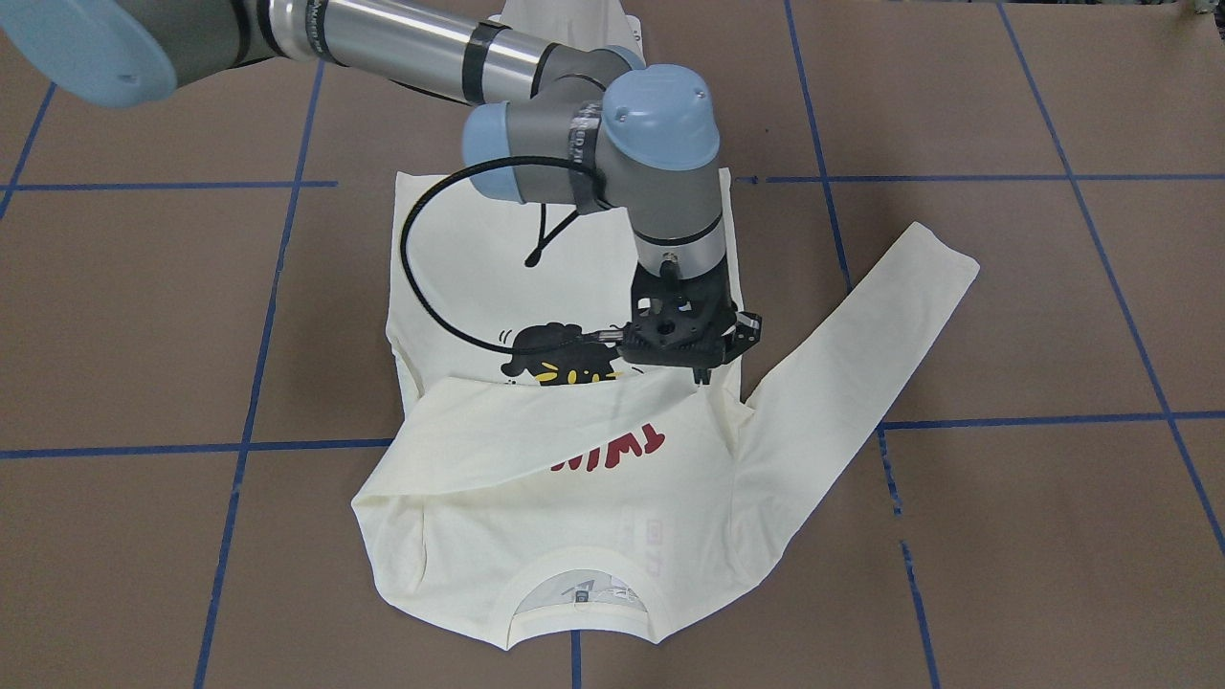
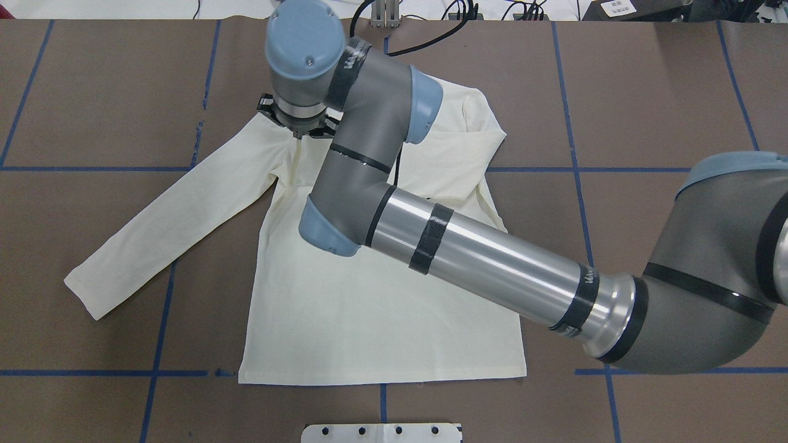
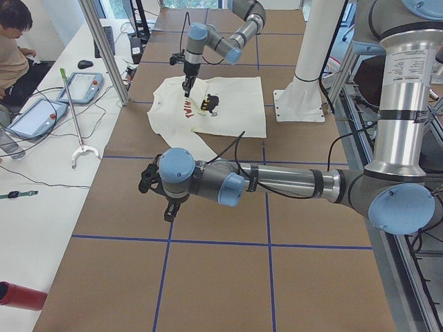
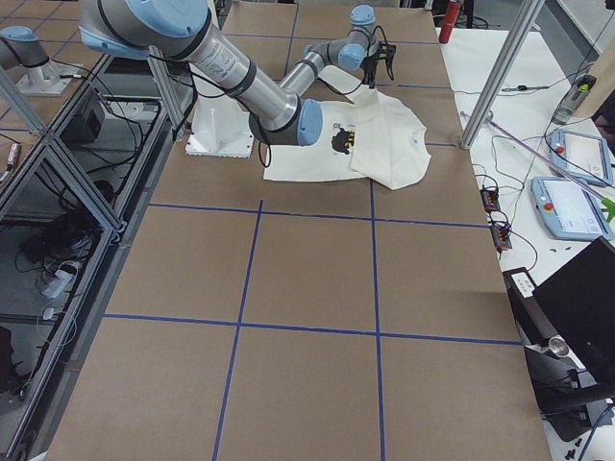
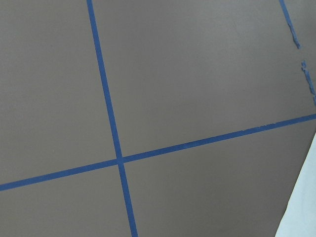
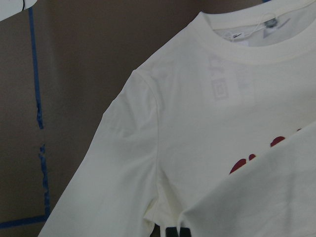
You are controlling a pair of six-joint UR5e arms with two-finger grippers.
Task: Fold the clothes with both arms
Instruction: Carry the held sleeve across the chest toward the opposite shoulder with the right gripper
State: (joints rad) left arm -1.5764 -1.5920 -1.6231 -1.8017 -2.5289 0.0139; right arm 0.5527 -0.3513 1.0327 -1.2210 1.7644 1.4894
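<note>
Front-facing view: the cream long-sleeved T-shirt (image 1: 574, 498) lies centrally on the brown paper-covered table (image 1: 1005, 536). The right gripper (image 1: 703, 375) is clamped on its folded-over sleeve.

Left exterior view: the left gripper (image 3: 168, 209) hovers over the table, well apart from the shirt. Its finger state cannot be determined.

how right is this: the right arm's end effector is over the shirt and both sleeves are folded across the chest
Not quite. Only one sleeve is folded across the chest; the other sleeve lies stretched out flat on the table, as the exterior front-facing view shows. The right arm's end effector is indeed over the shirt.
</note>
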